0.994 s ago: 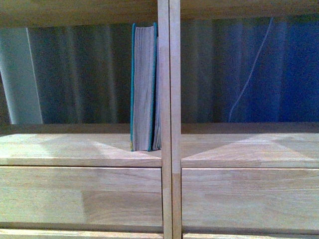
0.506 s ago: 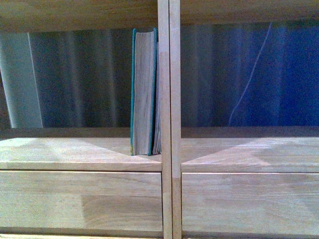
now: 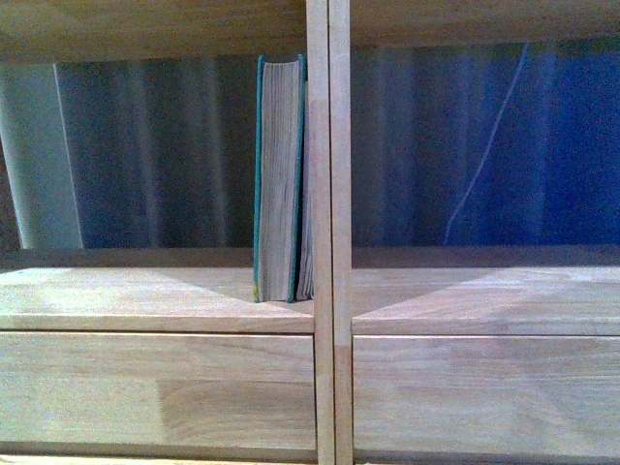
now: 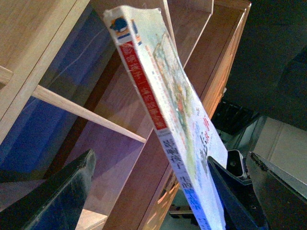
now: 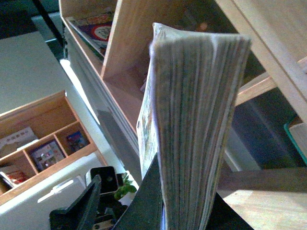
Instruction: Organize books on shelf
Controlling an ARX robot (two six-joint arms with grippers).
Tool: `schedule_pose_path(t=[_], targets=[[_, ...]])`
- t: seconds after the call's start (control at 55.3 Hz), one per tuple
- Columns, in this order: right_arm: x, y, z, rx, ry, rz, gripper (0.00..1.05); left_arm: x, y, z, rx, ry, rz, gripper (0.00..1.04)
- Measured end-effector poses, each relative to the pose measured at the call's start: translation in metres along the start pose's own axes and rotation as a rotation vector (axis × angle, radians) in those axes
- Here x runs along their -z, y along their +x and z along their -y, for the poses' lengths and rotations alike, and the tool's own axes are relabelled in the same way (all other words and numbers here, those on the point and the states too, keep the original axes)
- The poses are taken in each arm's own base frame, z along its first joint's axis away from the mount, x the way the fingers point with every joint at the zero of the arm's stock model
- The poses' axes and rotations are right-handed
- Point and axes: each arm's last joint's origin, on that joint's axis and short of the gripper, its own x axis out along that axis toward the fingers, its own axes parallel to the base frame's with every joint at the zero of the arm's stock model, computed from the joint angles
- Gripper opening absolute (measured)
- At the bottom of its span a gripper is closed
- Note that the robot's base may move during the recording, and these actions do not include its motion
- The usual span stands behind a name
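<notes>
Paperback (image 4: 187, 105) is tilted in front of our left gripper (image 4: 151, 163), fingers spread wide — open shelf (image 4: 120, 96) compartments behind. Right gripper (image 5: 122, 191) — grip unclear to us — meets a book's page edges (image 5: 196, 120). Green book (image 3: 278, 174) stands upright by the middle post (image 3: 329, 194).

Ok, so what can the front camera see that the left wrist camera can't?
Only the front view shows the teal-green book standing upright in the left compartment, close to the middle divider, with the plain drawer fronts below. No hand is in that view. Only the left wrist view shows the thin paperback with the red-and-white spine, tilted, between the left hand's dark fingers but touching neither of them. Both show the light wooden shelf and the blue backdrop behind its open compartments.
</notes>
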Motion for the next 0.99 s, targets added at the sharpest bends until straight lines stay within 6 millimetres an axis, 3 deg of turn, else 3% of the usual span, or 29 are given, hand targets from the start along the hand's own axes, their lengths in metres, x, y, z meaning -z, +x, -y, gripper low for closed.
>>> schedule_pose_path(t=[0.633,0.994], targets=[[0.027,-0.005,-0.01,-0.049,0.021,-0.117,0.07,0.0,0.002,0.007,0.033,0.012,0.003,0.97],[0.03,-0.006,-0.005,-0.029,0.017,-0.125,0.07,0.0,0.002,0.008,0.007,0.023,0.004,0.49]])
